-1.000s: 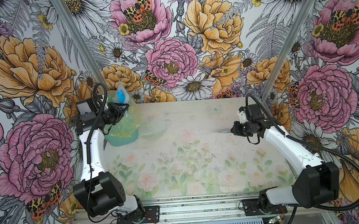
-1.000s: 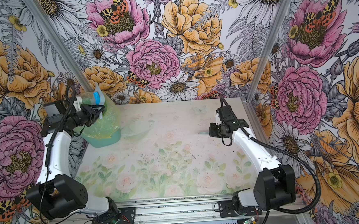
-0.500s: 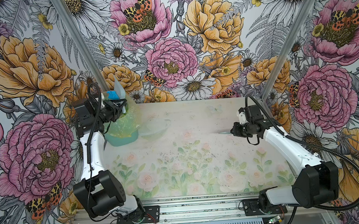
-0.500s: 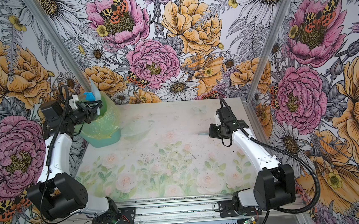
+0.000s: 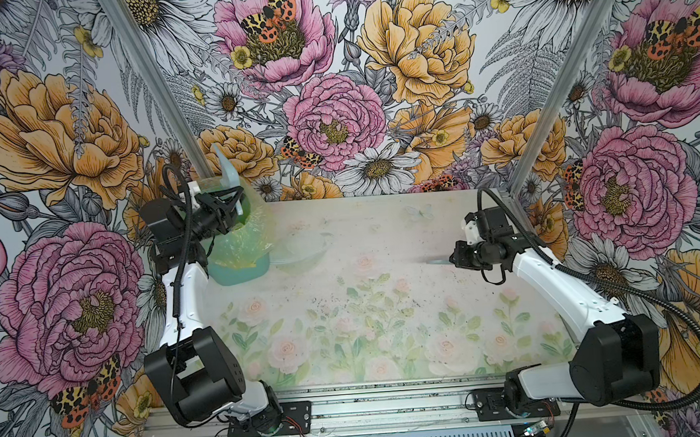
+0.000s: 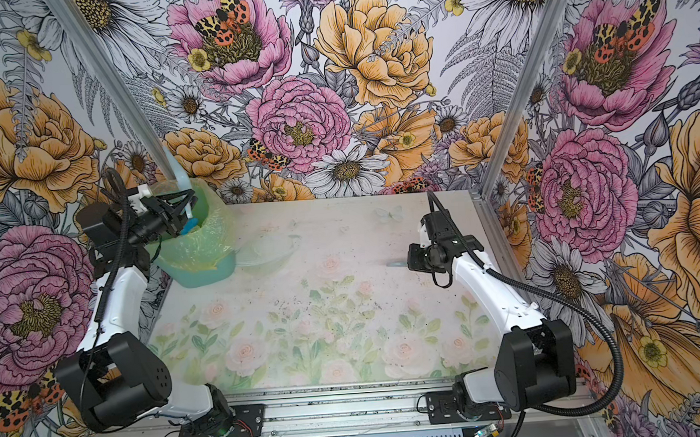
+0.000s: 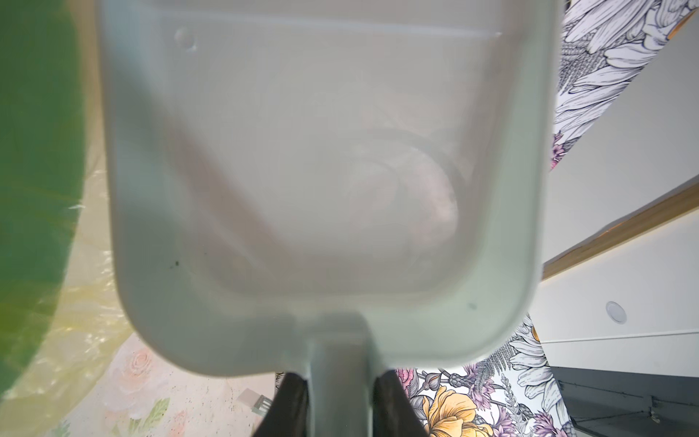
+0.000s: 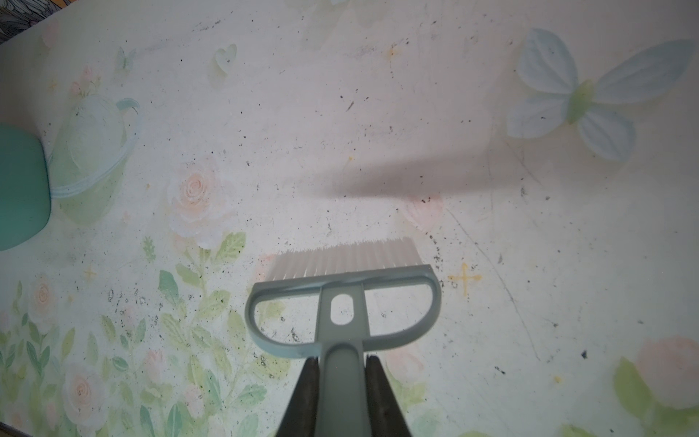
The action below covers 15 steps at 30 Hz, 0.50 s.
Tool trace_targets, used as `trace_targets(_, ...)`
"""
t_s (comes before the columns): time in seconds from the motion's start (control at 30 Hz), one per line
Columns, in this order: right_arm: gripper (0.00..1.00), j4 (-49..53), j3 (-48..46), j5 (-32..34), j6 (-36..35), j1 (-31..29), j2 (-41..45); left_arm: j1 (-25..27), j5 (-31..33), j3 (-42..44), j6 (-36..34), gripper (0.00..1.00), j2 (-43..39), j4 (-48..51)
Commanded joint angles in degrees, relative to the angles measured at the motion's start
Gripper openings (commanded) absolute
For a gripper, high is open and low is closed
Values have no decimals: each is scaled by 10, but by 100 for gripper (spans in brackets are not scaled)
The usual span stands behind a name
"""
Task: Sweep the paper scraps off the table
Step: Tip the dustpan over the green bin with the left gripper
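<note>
At the table's (image 5: 366,310) far-left corner: left gripper (image 7: 338,393) clamped on the dustpan (image 7: 321,170) handle, pan tipped upright over the bag-lined bin (image 5: 239,272). Mid-table: faded rose print, dark specks. Right: right gripper (image 8: 342,364) pinching the brush (image 8: 342,336) handle, bristles clear of the surface. Bold floral walls (image 5: 333,104) all round.

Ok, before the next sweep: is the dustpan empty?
Empty: in the left wrist view the dustpan shows only bare translucent plastic, nothing lying in it.

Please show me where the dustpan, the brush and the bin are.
dustpan (image 7: 321,170): left wrist view, middle of the pan.
brush (image 8: 340,257): right wrist view, white bristles.
bin (image 5: 241,272): a top view, teal lower wall.
</note>
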State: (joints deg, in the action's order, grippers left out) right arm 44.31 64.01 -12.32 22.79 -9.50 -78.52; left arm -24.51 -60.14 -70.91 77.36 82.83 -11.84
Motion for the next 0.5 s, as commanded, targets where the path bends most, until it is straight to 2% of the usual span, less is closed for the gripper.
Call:
trace_targets(0.0,0,-12,-3,-3,-10,3,8,-6,-18,4,49,0,-22,-75)
trace_targets(0.13,0,-12,-2,-2,-10,3,10,-6,-10,-2,6,0,-34,-20)
trace_targets(0.23,0,-19,-4,2,-7,3,15,3,14,-16,-83,0,-55,89)
trace_targets(0.37,0,-48,-11,6,-6,2,32,50,100,-74,-271,0,-84,325)
trace_targets(0.47,0,-67,-9,28,-6,1,47,106,182,-89,-338,0,-102,406)
